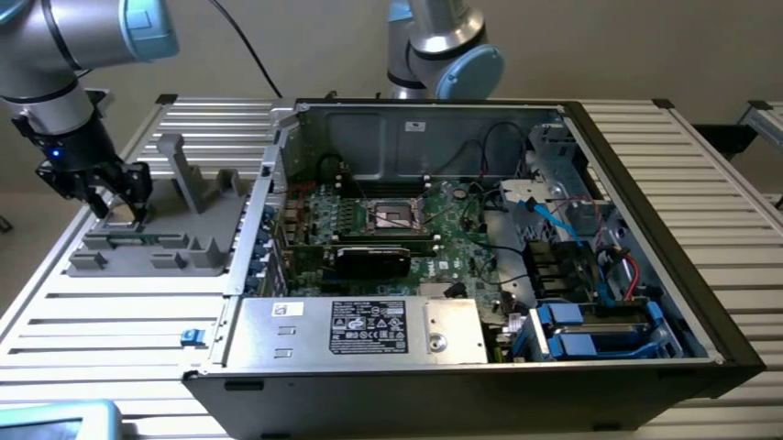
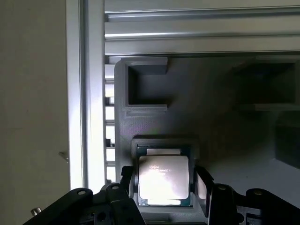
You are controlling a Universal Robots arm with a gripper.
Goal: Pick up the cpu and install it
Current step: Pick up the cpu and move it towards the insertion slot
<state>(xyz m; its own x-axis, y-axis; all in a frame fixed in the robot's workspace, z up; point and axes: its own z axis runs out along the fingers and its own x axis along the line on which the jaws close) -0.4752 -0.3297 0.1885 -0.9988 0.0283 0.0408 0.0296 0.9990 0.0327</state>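
At exterior view's left, gripper [image 1: 119, 209] hanging low over grey tray [image 1: 159, 247], just beside open computer case [image 1: 416, 137]. Wrist view: jaws standing spread, released, fingers [image 2: 202, 178] flanking cpu [image 2: 164, 182] on two sides. Cpu lying flat in tray pocket, silvery top facing up, not lifted

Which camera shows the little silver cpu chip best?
The wrist view: the cpu lies close up in its grey holder, between the fingers of the gripper. In the exterior view it cannot be made out under the gripper.
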